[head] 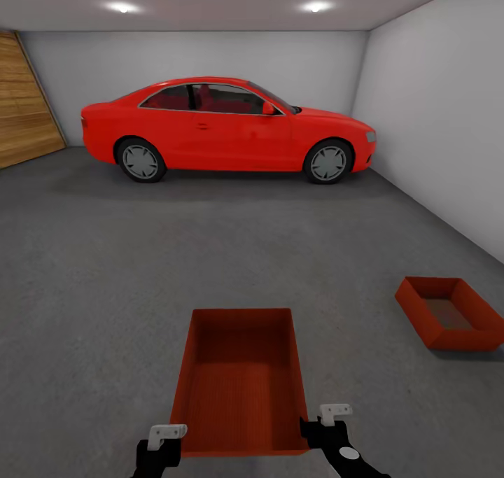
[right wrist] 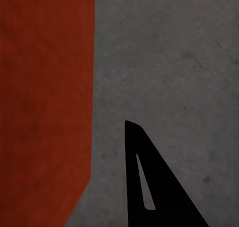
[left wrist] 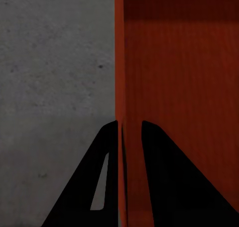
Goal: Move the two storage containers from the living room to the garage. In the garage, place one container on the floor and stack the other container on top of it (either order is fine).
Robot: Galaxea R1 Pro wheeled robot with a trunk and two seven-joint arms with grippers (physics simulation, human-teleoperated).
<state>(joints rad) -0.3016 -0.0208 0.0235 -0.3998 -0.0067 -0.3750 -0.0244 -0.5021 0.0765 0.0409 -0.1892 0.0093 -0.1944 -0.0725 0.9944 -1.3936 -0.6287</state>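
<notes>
I am in the garage. One orange-red storage container (head: 238, 380) hangs low in front of me over the grey floor (head: 105, 268). My left gripper (head: 166, 444) is shut on its near left wall; in the left wrist view the gripper (left wrist: 129, 125) pinches that thin wall (left wrist: 118, 62) between its two fingers. My right gripper (head: 325, 430) sits at the container's near right corner. In the right wrist view one finger (right wrist: 149, 187) stands beside the wall (right wrist: 45, 87) with a strip of floor between; the other finger is hidden. The second storage container (head: 448, 313) rests on the floor to my right.
A red coupe (head: 224, 124) is parked across the back of the garage. A wooden door (head: 21, 107) stands at the far left and a pale wall (head: 448, 114) runs along the right, close behind the container on the floor.
</notes>
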